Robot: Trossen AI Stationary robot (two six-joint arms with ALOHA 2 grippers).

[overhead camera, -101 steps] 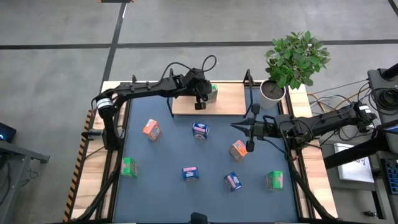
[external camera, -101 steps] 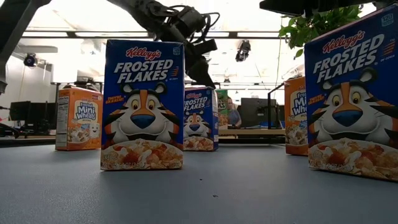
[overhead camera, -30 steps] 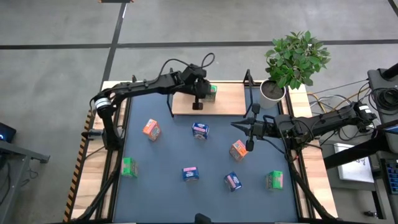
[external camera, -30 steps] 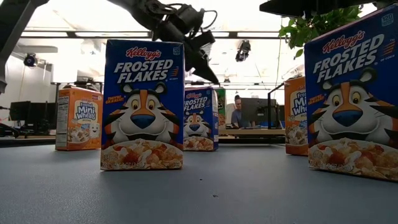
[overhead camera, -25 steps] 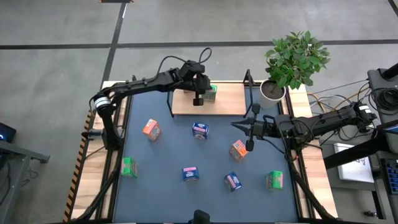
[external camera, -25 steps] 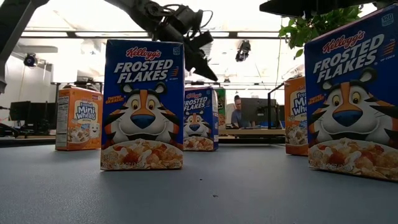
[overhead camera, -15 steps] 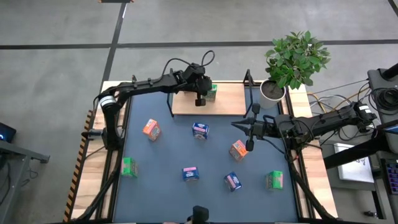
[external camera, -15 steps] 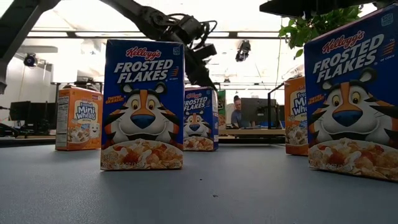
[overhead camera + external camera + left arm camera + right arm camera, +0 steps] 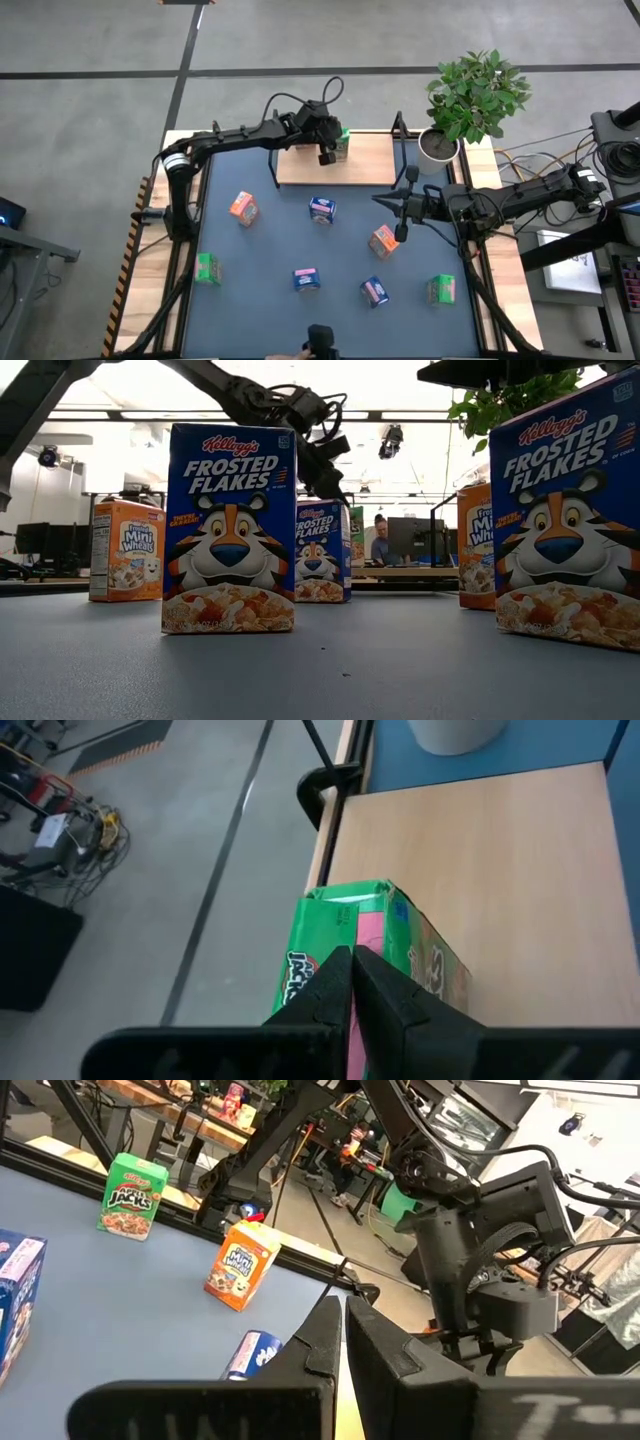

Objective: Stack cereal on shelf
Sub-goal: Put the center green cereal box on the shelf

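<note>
The shelf [image 9: 365, 165] is a light-wood board with black posts at the table's far edge. One green cereal box [image 9: 342, 146] [image 9: 405, 935] stands on it. My left gripper [image 9: 327, 157] [image 9: 352, 953] is shut, its tips right beside that box's pink-labelled side, on the side nearer the table's near edge. Several more small boxes stand on the blue-grey table: orange [image 9: 242, 208] [image 9: 383, 240], blue [image 9: 321, 209] [image 9: 306, 279] [image 9: 374, 291], green [image 9: 207, 268] [image 9: 441, 289]. My right gripper [image 9: 378, 203] [image 9: 340, 1304] is shut and waits above the table's right half. My left gripper's shut fingertips [image 9: 338, 970] lie over the green box's pink-labelled side [image 9: 330, 925], coming from the table's near side and slanting down. The tips themselves hide the spot, so I cannot tell whether they touch the box. The box stands upright on the shelf board.
A potted plant [image 9: 470, 95] stands at the far right corner beside the shelf. The shelf board right of the green box is bare wood. In the low view, blue boxes [image 9: 230, 525] [image 9: 565, 510] stand close to the camera. A person [image 9: 378, 540] sits in the room behind.
My left gripper has moved a little toward the far edge and to the right, closing on the green box on the shelf. The box has moved a little toward the far edge.
</note>
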